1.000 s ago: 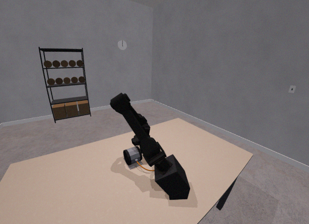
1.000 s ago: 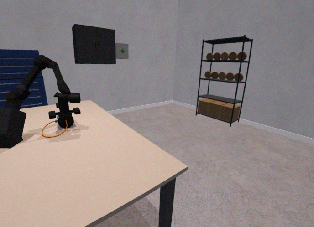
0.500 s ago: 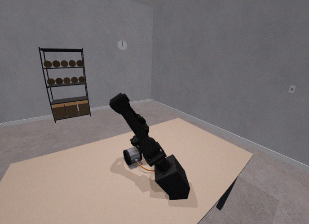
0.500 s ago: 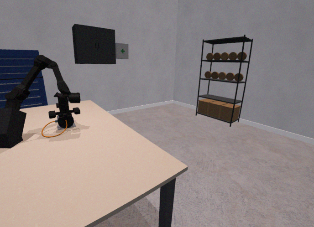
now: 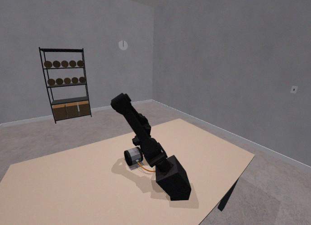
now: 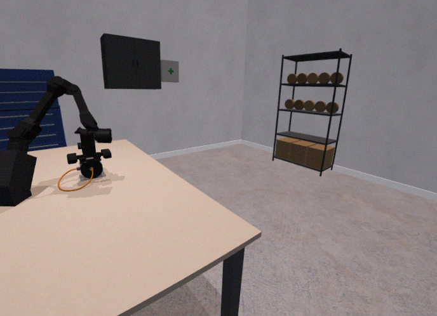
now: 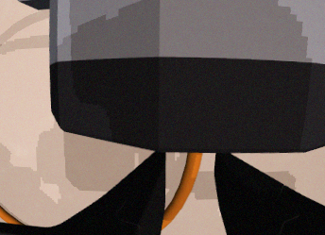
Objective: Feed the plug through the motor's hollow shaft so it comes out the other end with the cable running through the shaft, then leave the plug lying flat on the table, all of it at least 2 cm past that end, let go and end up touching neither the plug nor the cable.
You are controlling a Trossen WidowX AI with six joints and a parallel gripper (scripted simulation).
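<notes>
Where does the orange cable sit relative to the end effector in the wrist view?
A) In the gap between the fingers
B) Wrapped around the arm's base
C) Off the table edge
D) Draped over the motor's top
A: the orange cable runs down from under the motor through the end effector gap.
</notes>
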